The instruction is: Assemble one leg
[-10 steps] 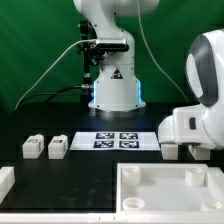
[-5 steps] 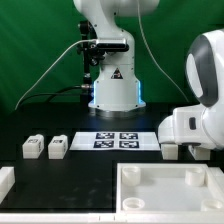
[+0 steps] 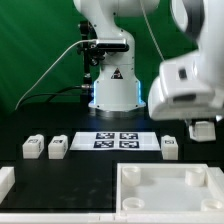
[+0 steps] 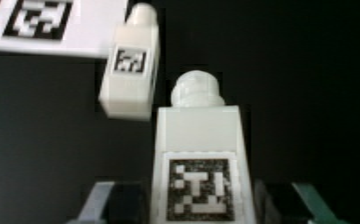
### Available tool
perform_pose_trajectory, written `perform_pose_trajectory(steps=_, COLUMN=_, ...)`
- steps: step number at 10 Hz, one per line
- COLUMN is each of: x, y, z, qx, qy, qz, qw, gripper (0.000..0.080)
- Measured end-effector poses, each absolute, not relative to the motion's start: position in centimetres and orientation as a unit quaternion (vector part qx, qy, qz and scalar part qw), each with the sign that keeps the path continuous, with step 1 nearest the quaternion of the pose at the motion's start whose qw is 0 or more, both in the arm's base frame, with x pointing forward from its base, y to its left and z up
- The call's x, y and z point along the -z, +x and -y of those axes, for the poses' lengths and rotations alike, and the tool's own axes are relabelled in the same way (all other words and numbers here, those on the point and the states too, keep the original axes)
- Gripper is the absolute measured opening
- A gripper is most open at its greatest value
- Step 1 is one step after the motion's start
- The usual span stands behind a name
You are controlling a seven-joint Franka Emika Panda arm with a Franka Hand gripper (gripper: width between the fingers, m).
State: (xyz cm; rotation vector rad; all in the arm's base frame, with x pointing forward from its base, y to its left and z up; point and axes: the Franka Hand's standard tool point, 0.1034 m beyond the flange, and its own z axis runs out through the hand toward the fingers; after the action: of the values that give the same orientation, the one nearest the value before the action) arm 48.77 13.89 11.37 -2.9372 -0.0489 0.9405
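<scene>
The fingers (image 4: 109, 198) stood on either side of the tagged end of a leg (image 4: 198, 140), close in on it and apparently pinching it. The wrist view was soft there and cut the contact off at its edge, so the grip itself could not be seen sharply. The leg ran away from the camera between them. Its black-and-white tag faced the lens and its rounded peg was at the far end, over the black desk (image 4: 52, 150). Just beyond that peg a second leg (image 4: 131, 65) lay on the desk, apart from the held one, with its own tag showing on the side. A corner of the marker board (image 4: 26, 20) sat past it. In the exterior view the arm (image 3: 188, 82) hung over that view's right side, smeared by motion, so the fingers could not be made out there. The second leg (image 3: 170, 147) stood on the desk (image 3: 100, 170) just below and beside the blurred hand, near the marker board's right end. The marker board (image 3: 115, 140) lay flat in the middle in front of the robot's base. A third leg (image 3: 57, 148) and a fourth leg (image 3: 32, 147) stood side by side well off toward the view's left. Nearest the camera lay the large white panel (image 3: 165, 200), its corners holding raised round sockets, open at the top and empty.
</scene>
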Motion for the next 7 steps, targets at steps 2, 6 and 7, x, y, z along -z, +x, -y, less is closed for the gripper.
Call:
perform_pose_trajectory(steps=2, x=-13.1, y=50.9, z=-13.8, qx=-0.177, qy=-0.983, qz=0.012, qw=0.038, gripper=0.0287)
perform_pose_trajectory(steps=6, x=-15.7, y=55.7, z=-11.1, qx=0.093, qy=-0.994, qz=0.039, qw=0.049, gripper=0.0288)
perform_pose_trajectory(steps=7, x=-17.9, y=59.5, z=-9.6, qx=0.205, qy=-0.977, qz=0.044, qw=0.045, gripper=0.0288)
